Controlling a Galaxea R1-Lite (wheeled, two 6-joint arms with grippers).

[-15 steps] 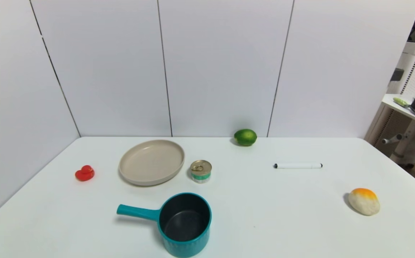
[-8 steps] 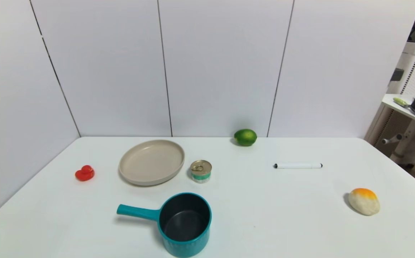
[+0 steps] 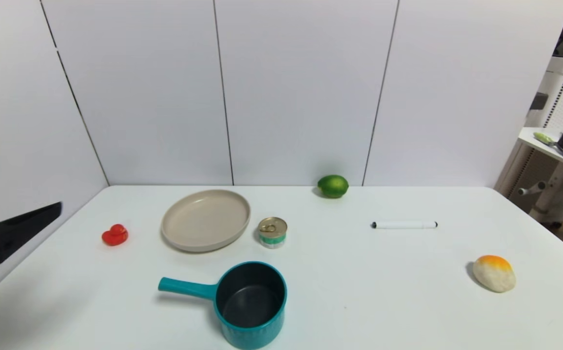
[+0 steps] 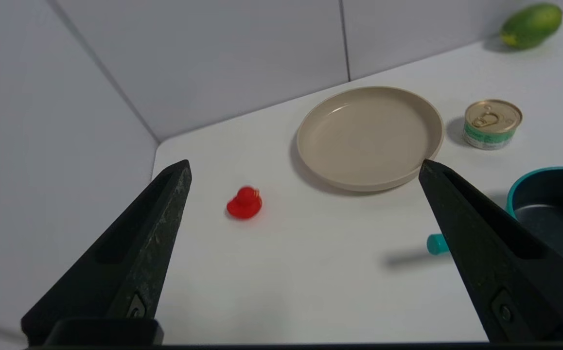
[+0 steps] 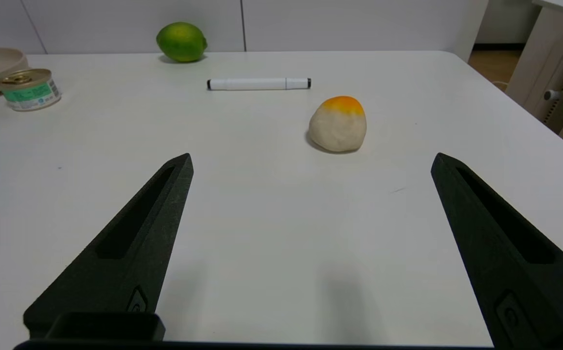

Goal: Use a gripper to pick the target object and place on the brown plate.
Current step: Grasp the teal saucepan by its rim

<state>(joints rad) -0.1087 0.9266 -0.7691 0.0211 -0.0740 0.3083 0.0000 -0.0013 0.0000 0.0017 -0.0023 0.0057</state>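
Note:
The teal saucepan (image 3: 250, 304) stands upright and empty at the table's front centre, its handle (image 3: 184, 287) pointing left. The beige plate (image 3: 205, 219) lies empty behind it, to the left. My left gripper (image 3: 24, 190) is open and empty, raised at the far left edge, well left of the pan handle. In the left wrist view the open gripper (image 4: 305, 165) frames the plate (image 4: 369, 136), and the pan (image 4: 554, 204) is partly hidden behind one finger. My right gripper (image 5: 311, 158) is open and empty above the table's right part; it does not show in the head view.
A small tin can (image 3: 272, 232) stands just right of the plate. A red toy duck (image 3: 114, 235) sits left of the plate. A lime (image 3: 332, 186) lies at the back wall, a white marker (image 3: 404, 224) right of centre, and a white-orange lump (image 3: 494, 273) at the right.
My left gripper has come into the head view at the left edge; it was out of view before. Nothing on the table has moved.

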